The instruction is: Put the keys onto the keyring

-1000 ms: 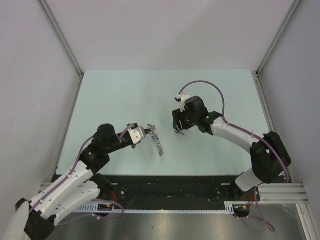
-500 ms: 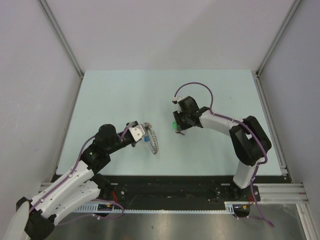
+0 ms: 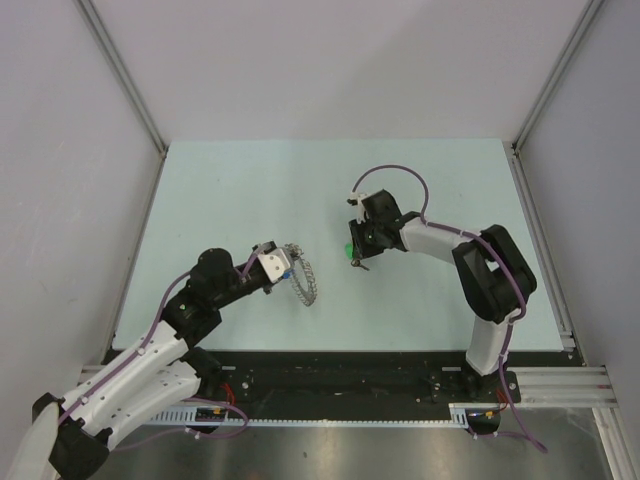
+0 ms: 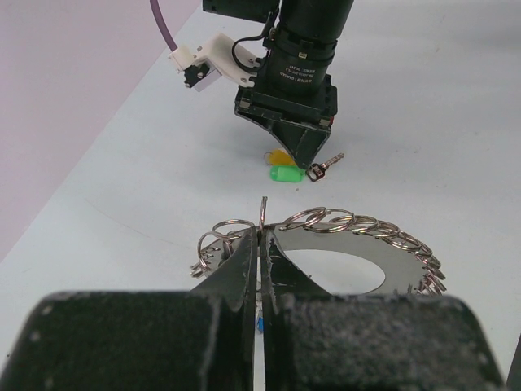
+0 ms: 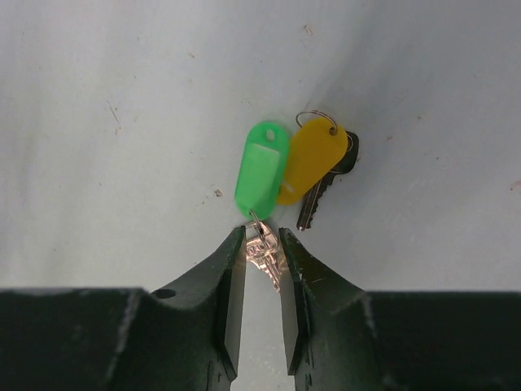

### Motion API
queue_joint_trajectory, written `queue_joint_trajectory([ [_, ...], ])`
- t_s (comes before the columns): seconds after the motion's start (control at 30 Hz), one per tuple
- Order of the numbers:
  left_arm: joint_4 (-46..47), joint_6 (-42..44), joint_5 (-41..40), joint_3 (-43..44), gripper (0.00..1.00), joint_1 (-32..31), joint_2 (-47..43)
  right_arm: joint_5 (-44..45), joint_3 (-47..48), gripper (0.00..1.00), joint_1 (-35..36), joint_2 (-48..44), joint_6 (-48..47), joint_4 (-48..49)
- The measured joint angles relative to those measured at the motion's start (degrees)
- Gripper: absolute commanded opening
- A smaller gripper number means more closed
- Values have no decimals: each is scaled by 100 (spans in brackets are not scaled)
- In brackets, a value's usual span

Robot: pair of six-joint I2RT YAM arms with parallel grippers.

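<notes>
Keys (image 5: 286,167) between right gripper (image 5: 262,244) jaws

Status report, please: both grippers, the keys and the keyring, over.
Left gripper jaws shut on keyring. Right gripper jaws flank one silver key of the keys on table, grip unconfirmed. Nothing between keys and keyring.

The keys (image 5: 262,169) have one bright green tag, one yellow-orange tag and a dark shaft. The keyring (image 4: 370,226) is shiny grey metal. The surface (image 3: 230,190) is pale mint. The left claw (image 4: 260,248) and right claw (image 5: 262,244) are black.
</notes>
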Motion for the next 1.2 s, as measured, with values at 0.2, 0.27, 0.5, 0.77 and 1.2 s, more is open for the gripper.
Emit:
queue_joint_trajectory([
  [0.2, 0, -15, -31, 0, 0, -7, 0, -221, 2, 21, -79, 142, 63, 151],
  [0.27, 0, -15, -35, 0, 0, -11, 0, -262, 2, 13, -101, 184, 85, 157],
  [0.5, 0, -15, -35, 0, 0, -13, 0, -354, 22, 0, -118, 175, 68, 101],
  [0.77, -2, -13, -120, 0, 0, -31, -9, -264, 28, 0, -52, -365, -328, -1185],
  [1.2, -4, -11, -203, 0, 0, -35, -120, 487, 35, 1, 1445, -597, -702, -2918],
])
